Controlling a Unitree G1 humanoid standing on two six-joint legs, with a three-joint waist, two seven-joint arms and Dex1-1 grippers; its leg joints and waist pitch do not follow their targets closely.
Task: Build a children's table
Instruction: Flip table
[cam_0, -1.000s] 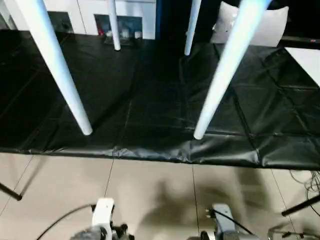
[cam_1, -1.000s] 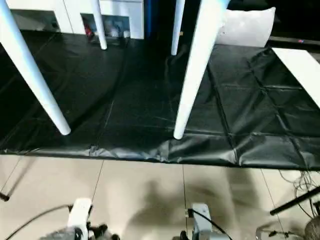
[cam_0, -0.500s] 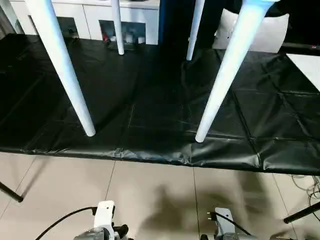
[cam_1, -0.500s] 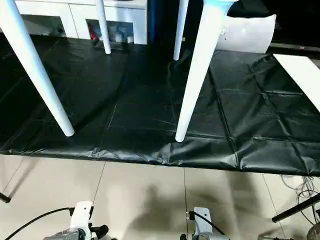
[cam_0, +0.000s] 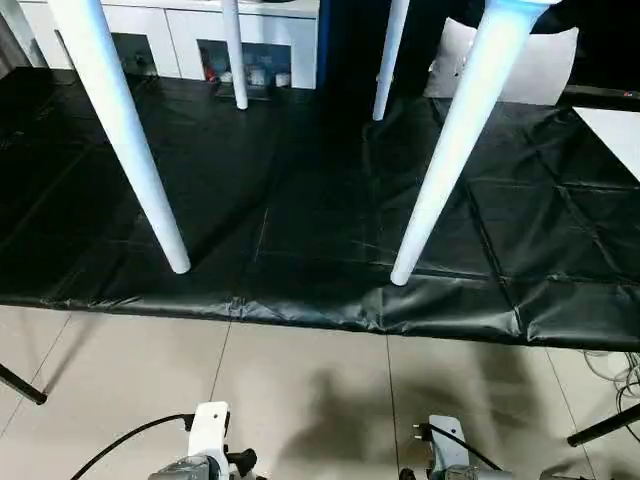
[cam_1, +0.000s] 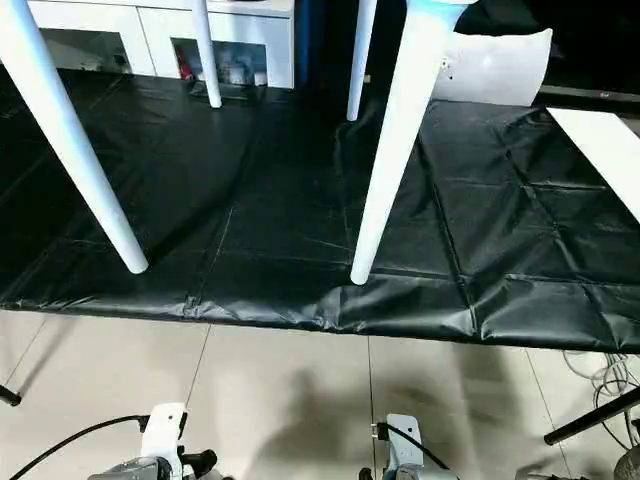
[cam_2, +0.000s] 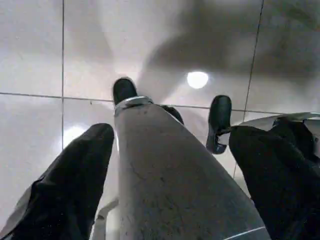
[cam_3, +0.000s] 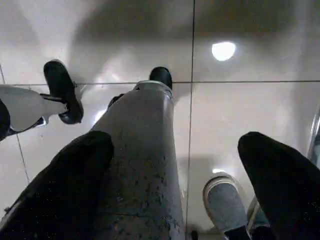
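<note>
The children's table (cam_0: 455, 140) is seen standing upright on the worktable's black sheet (cam_0: 300, 200), its four white legs planted near the sheet's front edge and further back. No readable writing is seen. The left gripper (cam_2: 170, 165) and right gripper (cam_3: 175, 175) are spread wide and empty above the tiled floor (cam_3: 100, 30), apparently over the robot's own legs.

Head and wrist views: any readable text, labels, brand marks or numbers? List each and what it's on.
None readable.
White table legs: no markings.
Black mat: plain, no print.
White cabinet: small coloured items on its shelf, too small and blurred to read.
Grey-white cushion-like panel: a small dark mark near its edge, not legible.
Wrist views: floor tiles, no text.
</note>
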